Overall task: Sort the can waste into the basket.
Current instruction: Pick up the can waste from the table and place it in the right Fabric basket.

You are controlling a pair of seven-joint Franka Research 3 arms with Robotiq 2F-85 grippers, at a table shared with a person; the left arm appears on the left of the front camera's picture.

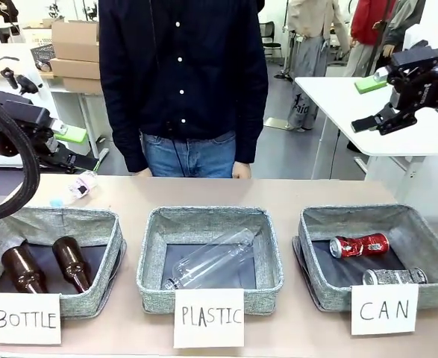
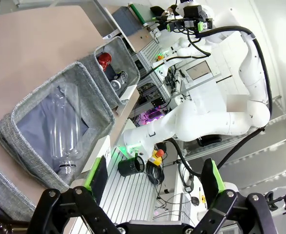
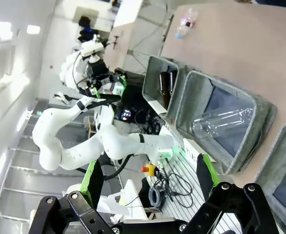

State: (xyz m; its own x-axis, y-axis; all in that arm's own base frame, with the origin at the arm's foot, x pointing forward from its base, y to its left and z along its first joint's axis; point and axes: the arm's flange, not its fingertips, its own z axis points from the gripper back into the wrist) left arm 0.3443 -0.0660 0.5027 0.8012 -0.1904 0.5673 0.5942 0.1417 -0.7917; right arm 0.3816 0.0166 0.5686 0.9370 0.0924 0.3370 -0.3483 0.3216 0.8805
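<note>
You've got both cans already in the basket (image 1: 319, 224) behind the "CAN" card (image 1: 384, 309): the red can (image 1: 359, 245) lies toward the back, the silver-grey can (image 1: 395, 277) near the front wall, slightly apart. Your left gripper (image 2: 155, 180) and right gripper (image 3: 146, 179) both hang raised off the table edges, jaws spread wide, gripping nothing. A clear plastic bottle (image 1: 211, 259) lies in the middle "PLASTIC" basket (image 1: 153, 253), two brown glass bottles (image 1: 45, 265) in the "BOTTLE" basket (image 1: 107, 250).
</note>
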